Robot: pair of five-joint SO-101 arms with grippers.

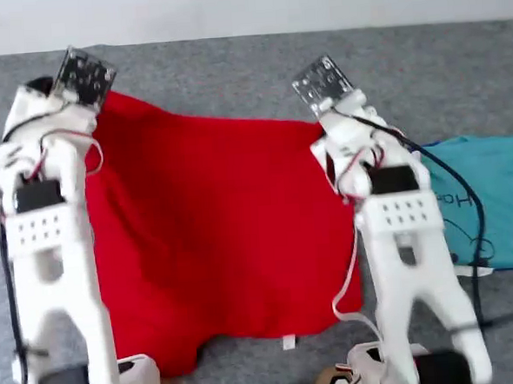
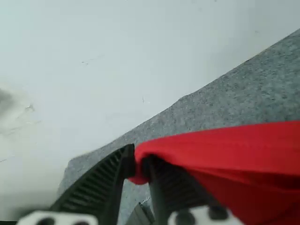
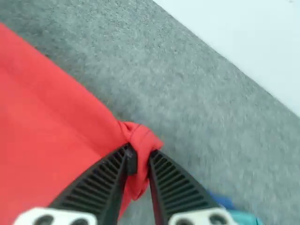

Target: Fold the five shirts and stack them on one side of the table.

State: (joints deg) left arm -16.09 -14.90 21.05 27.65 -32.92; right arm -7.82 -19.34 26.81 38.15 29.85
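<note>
A red shirt [image 1: 215,229] lies spread over the grey table between the two arms. My left gripper [image 2: 139,161] is shut on a bunched corner of the red shirt [image 2: 225,154], held up off the table at the shirt's far left corner. My right gripper [image 3: 139,157] is shut on a pinched fold of the red shirt [image 3: 47,131] at its far right corner. In the high view the left arm [image 1: 49,213] stands at the shirt's left edge and the right arm [image 1: 388,210] at its right edge. A teal shirt [image 1: 492,199] lies flat to the right.
The grey felt table [image 1: 232,72] stretches bare behind the red shirt up to a pale wall. A dark cable [image 1: 477,231] runs from the right arm across the teal shirt. A white tag [image 1: 289,340] shows at the red shirt's near hem.
</note>
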